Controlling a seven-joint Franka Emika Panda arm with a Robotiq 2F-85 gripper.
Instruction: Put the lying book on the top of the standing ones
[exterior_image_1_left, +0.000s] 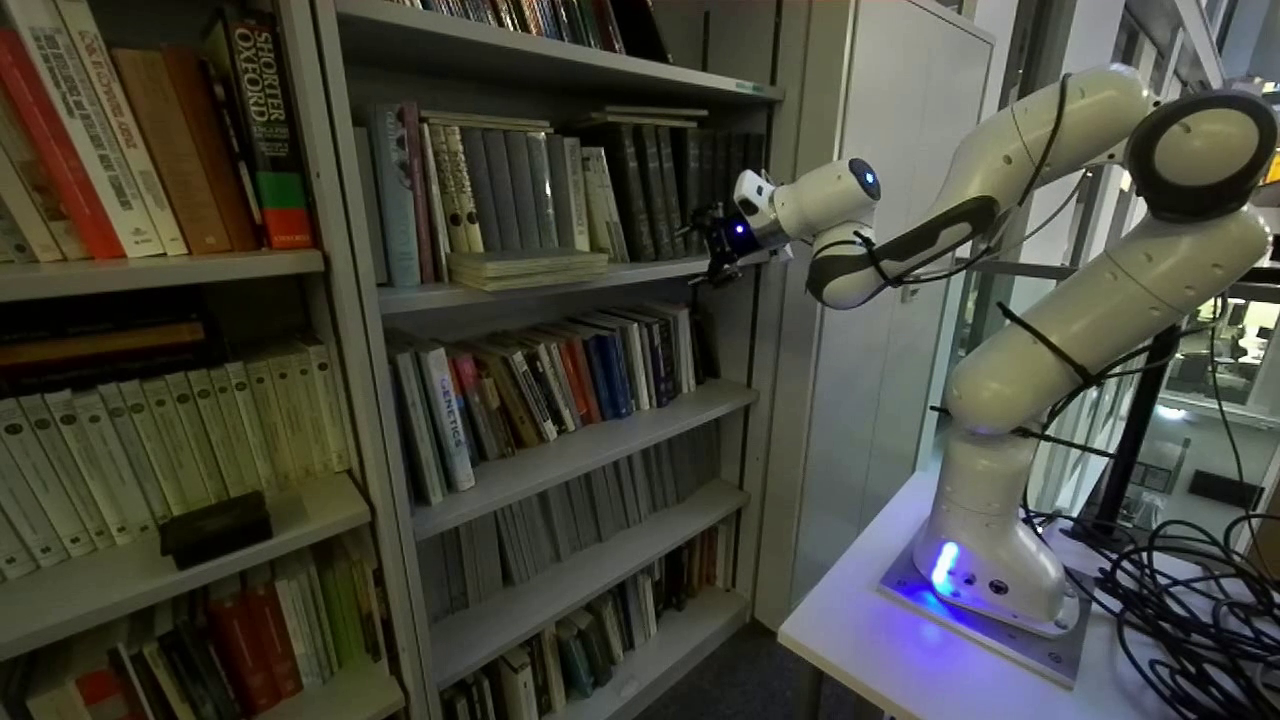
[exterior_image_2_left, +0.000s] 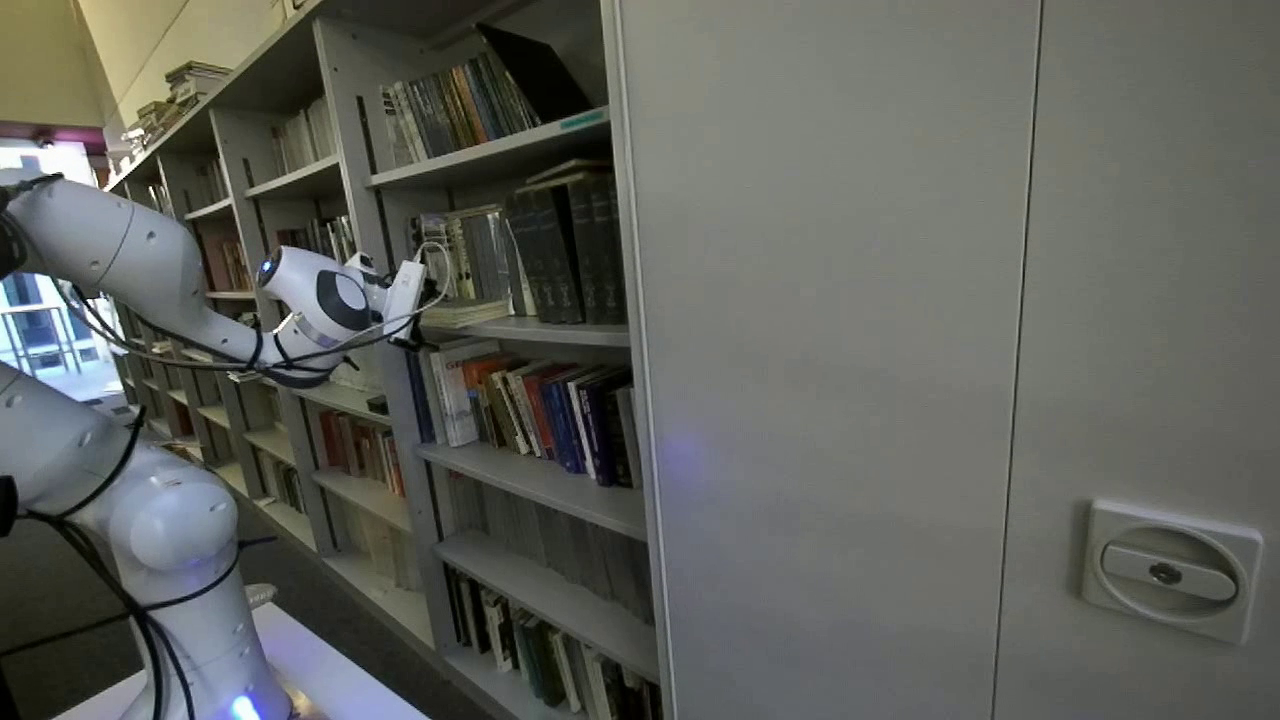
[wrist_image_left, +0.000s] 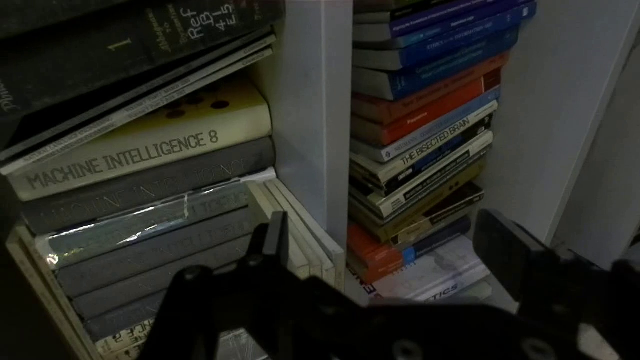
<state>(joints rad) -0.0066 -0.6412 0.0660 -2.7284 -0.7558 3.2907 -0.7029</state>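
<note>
A stack of thin pale books (exterior_image_1_left: 527, 268) lies flat at the front of a shelf, also visible in an exterior view (exterior_image_2_left: 465, 313) and the wrist view (wrist_image_left: 306, 232). The standing ones (exterior_image_1_left: 515, 190) are upright behind it, with grey, white and dark spines; they show in both exterior views (exterior_image_2_left: 482, 250) and the wrist view (wrist_image_left: 145, 155). My gripper (exterior_image_1_left: 692, 257) is by the shelf edge, right of the stack in that view. In the wrist view my gripper (wrist_image_left: 384, 237) is open and empty. One finger overlaps the stack's edge; I cannot tell if they touch.
The shelf board (exterior_image_1_left: 640, 276) separates this row from colourful books (exterior_image_1_left: 570, 370) below. Pale books (exterior_image_1_left: 485, 122) lie on top of the standing row under the upper shelf (exterior_image_1_left: 560, 50). An upright divider (exterior_image_1_left: 350, 300) and a cabinet panel (exterior_image_2_left: 830, 350) flank the bay.
</note>
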